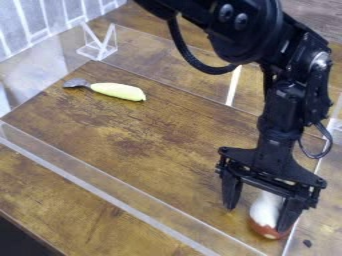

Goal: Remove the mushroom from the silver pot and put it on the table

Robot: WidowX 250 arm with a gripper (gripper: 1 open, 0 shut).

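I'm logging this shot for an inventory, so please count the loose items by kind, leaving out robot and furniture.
Mushroom: 1
Yellow banana-like piece: 1
Small clear stand: 1
Total: 3

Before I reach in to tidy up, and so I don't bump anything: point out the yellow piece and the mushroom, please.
Yellow piece [118,92]: camera view, middle of its body.
Mushroom [266,208]: camera view, white stem.
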